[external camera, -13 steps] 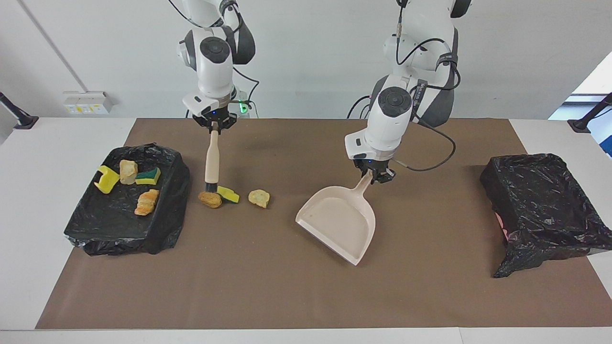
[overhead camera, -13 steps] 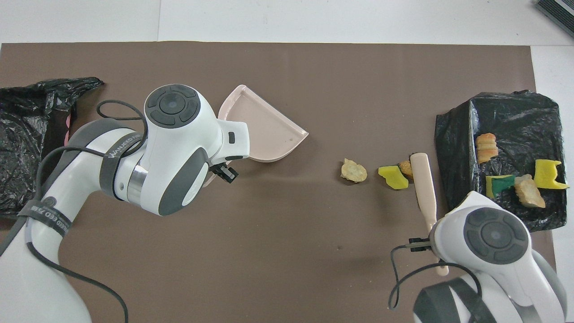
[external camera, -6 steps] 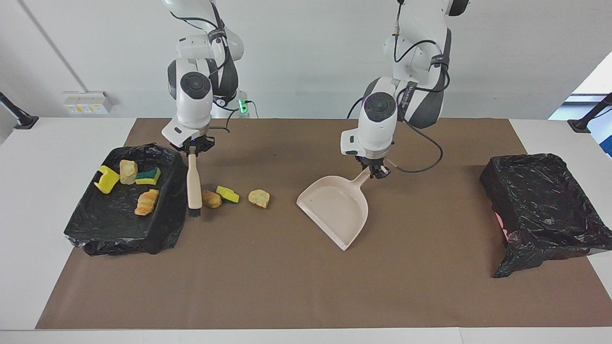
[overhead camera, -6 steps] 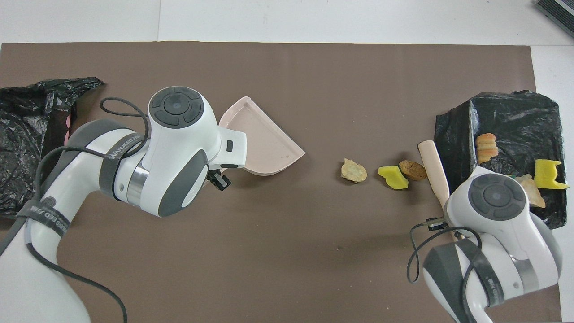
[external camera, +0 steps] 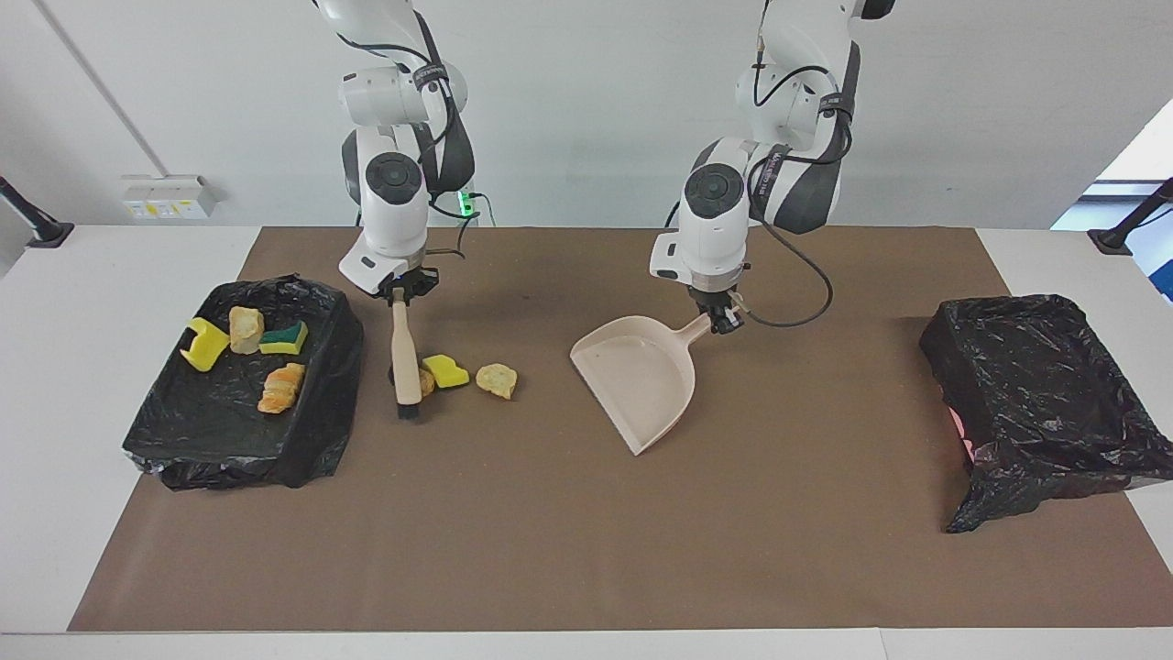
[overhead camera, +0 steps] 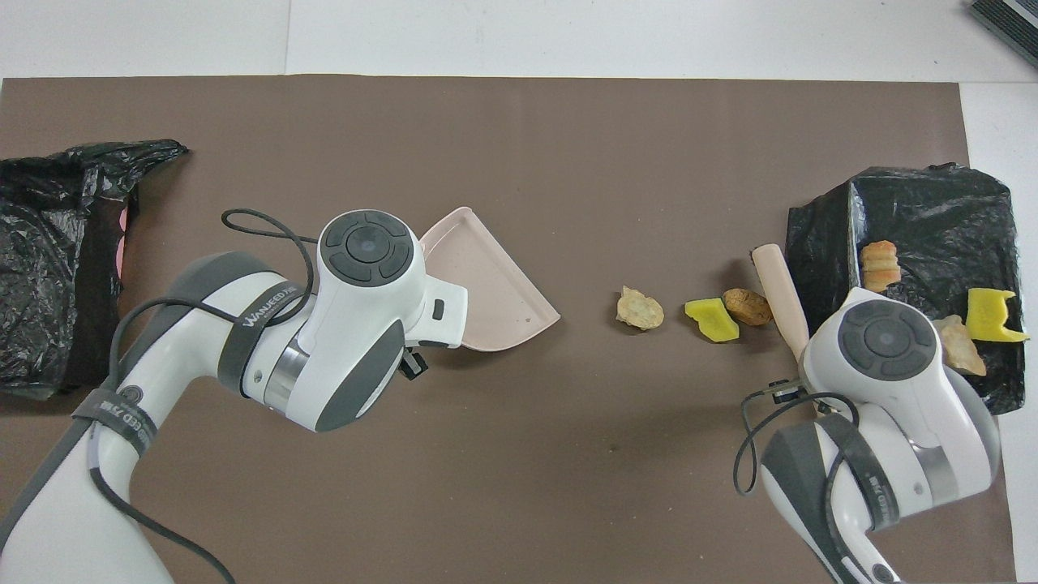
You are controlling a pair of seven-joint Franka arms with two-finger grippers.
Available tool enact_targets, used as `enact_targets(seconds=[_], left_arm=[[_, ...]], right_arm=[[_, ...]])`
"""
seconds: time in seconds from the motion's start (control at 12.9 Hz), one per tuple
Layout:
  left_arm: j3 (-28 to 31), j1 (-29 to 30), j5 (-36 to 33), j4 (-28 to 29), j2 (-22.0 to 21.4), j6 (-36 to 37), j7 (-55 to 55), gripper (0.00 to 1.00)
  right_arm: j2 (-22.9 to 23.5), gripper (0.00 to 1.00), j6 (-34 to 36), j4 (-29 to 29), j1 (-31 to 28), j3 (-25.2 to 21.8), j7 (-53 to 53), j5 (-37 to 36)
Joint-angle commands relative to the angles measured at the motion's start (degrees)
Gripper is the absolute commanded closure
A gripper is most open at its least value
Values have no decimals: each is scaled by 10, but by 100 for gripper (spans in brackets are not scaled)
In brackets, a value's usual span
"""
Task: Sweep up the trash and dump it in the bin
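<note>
Sweeping step: right gripper pinching hand brush, bristles down beside three trash scraps on the mat (four more on the black-bagged tray). Farther along, left gripper clamped on dustpan handle, well apart from the scraps. Next, probably: dustpan mouth brought close, scraps brushed in, then dumped in bin

3 scraps on desk betw brush under right claw & dustpan under left claw; 4 in tray.

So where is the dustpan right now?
The dustpan is mid-table on the brown mat, held by its handle in the left tool, its mouth turned toward three loose scraps at the right arm's end.
</note>
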State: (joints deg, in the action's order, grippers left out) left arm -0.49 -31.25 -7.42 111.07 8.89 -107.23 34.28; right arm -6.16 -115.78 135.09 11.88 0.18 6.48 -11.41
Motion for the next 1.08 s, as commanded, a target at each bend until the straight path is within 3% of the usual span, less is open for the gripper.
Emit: enact_targets(seconds=[0.0,0.15,0.54,0.7,0.85,1.01], left_arm=[[4,-12,-26,55,-41,-11,46,100],[4,-23,-71,73,-52,-29,68,100],[3,-25,-73,111,-70,-57,70,100],[4,-36,-78,130,-83,-61,69,100],[1,-56,-127,141,-83,-74,69,100],[2,-58,-129,148,-85,-80,69,100]], right_arm=[[3,100,-7,5,33,1,-12,72],[20,100,-20,1,73,0,-1,126],[32,100,-23,-27,118,3,10,231],[26,100,1,-40,124,0,56,223],[-5,100,46,-49,102,-7,81,211],[-25,100,70,-51,58,-6,92,135]])
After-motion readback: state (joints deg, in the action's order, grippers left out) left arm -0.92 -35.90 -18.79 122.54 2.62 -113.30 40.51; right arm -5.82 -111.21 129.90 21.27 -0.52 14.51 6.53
